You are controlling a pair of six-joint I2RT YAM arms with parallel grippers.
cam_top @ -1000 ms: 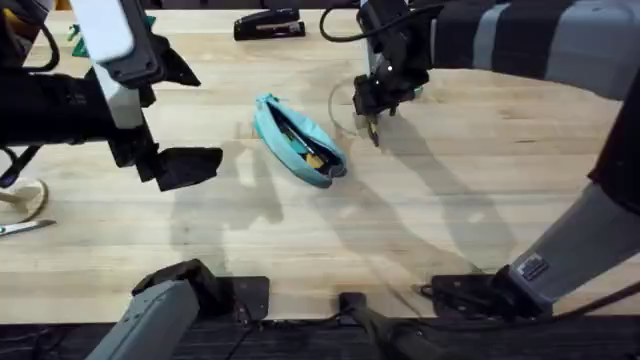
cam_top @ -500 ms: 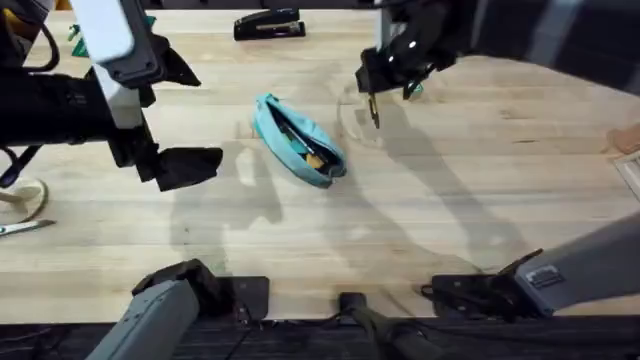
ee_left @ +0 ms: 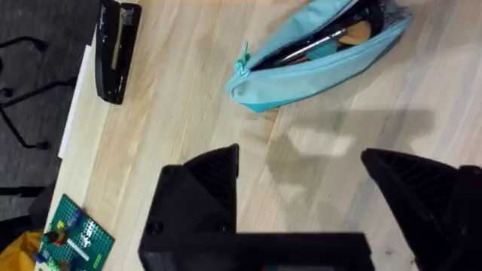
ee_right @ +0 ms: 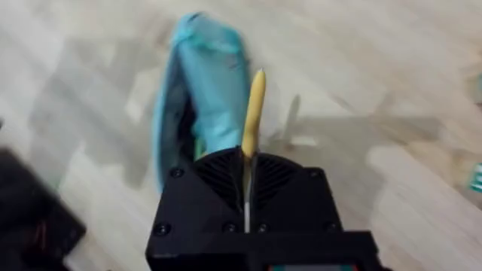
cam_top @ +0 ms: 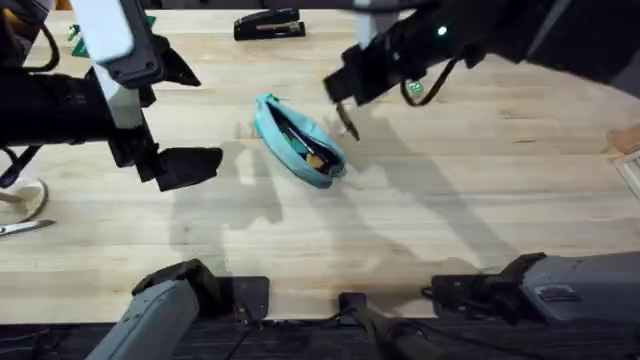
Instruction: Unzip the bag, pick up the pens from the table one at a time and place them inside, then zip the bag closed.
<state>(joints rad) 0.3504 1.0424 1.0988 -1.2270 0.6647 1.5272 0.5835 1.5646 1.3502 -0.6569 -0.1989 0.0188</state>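
The teal bag (cam_top: pixel 298 140) lies unzipped on the table (cam_top: pixel 420 210), with pens inside its dark opening. My right gripper (cam_top: pixel 343 106) hovers just right of the bag, shut on a thin yellow pen (cam_top: pixel 349 124) that hangs down from it. In the right wrist view the pen (ee_right: pixel 254 113) sticks out from between the closed fingers (ee_right: pixel 226 177) toward the bag (ee_right: pixel 203 98). My left gripper (cam_top: pixel 187 166) stays left of the bag, open and holding nothing. The left wrist view has the bag (ee_left: pixel 316 53) beyond the spread fingers (ee_left: pixel 203 188).
A black stapler (cam_top: pixel 268 24) lies at the table's back edge, also in the left wrist view as the stapler (ee_left: pixel 117 49). Scissors (cam_top: pixel 20 228) rest at the far left. A green item (cam_top: pixel 415 90) sits under the right arm. A green block (ee_left: pixel 71 237) lies near the left edge.
My right arm has carried the pen leftward, from right of the bag to close beside its opening. The left arm and the bag have not moved.
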